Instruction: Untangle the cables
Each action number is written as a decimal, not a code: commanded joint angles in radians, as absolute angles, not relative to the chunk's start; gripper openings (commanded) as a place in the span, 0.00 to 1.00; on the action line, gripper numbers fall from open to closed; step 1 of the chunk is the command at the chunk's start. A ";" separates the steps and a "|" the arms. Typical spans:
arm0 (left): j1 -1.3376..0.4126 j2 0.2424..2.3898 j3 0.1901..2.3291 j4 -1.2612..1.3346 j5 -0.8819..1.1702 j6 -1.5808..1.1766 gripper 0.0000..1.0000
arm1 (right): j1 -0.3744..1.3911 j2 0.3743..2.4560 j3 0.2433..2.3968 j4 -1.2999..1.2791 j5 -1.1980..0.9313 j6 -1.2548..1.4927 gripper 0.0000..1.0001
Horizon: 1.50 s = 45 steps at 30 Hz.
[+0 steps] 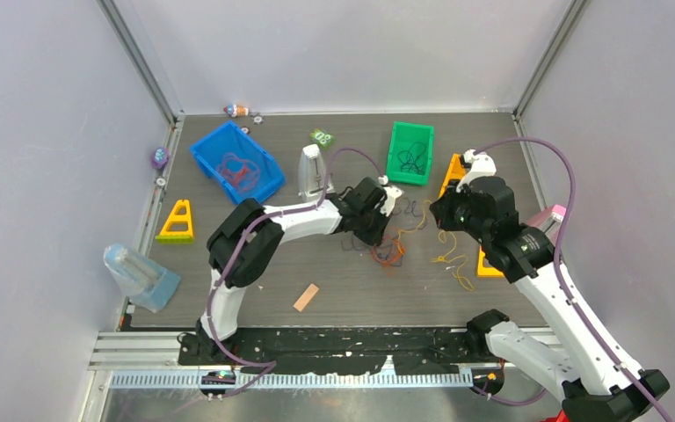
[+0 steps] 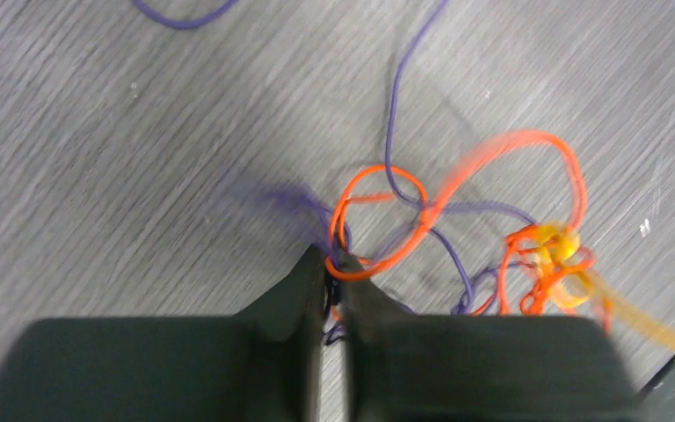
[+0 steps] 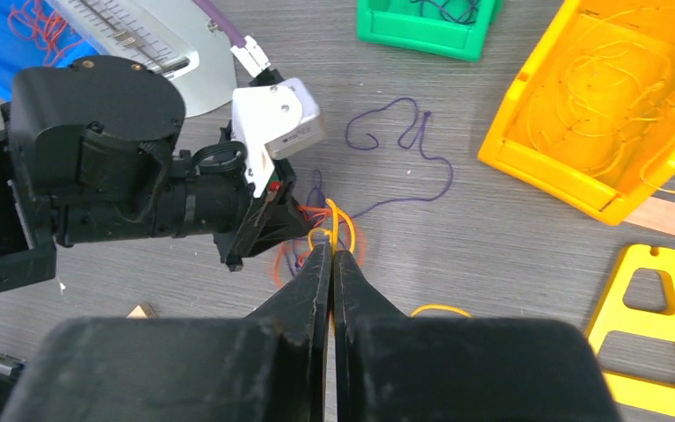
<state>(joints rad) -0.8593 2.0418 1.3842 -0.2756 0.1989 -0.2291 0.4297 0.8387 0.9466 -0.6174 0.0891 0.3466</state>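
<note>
Left hand (image 2: 334, 264) pinching thin looped cables (image 2: 552, 251) | right hand (image 3: 331, 255) pinching them too | grey woodgrain tabletop (image 2: 141, 176)

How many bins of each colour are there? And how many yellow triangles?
Blue bin: 1
Green bin: 1
Yellow bin: 1
Yellow triangles: 2, one on the left and one on the right
Total: 5

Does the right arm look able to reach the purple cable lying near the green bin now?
Probably yes, but not at once: the table around the purple cable is bare, close ahead of the right gripper, yet its jaws are shut on the tangle.
</note>
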 commanded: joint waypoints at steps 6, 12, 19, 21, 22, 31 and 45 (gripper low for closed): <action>-0.763 1.876 1.172 -0.255 0.083 -0.279 0.00 | 0.427 0.739 0.963 -0.664 0.423 0.425 0.05; -0.623 1.542 0.902 -0.201 -0.049 -0.275 0.00 | 0.422 0.693 0.981 -0.701 0.607 0.457 0.05; -0.424 1.265 0.624 0.005 0.093 -0.355 0.00 | 0.418 0.800 0.956 -0.631 0.381 0.433 0.05; -0.424 1.252 0.612 0.038 0.111 -0.352 0.00 | 0.417 0.859 0.974 -0.592 0.238 0.422 0.05; -0.424 1.251 0.614 0.038 0.115 -0.349 0.00 | 0.417 0.891 0.983 -0.560 0.193 0.422 0.05; -0.423 1.191 0.588 0.034 0.073 -0.342 0.00 | 0.427 1.053 1.310 -0.556 0.029 0.402 0.05; -0.423 1.163 0.568 0.049 0.058 -0.340 0.00 | 0.426 1.045 1.293 -0.654 0.171 0.380 0.05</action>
<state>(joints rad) -0.4225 1.1778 0.5724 -0.0109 0.0654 -0.3370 0.4244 1.0748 1.3964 -0.6342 0.1505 0.3729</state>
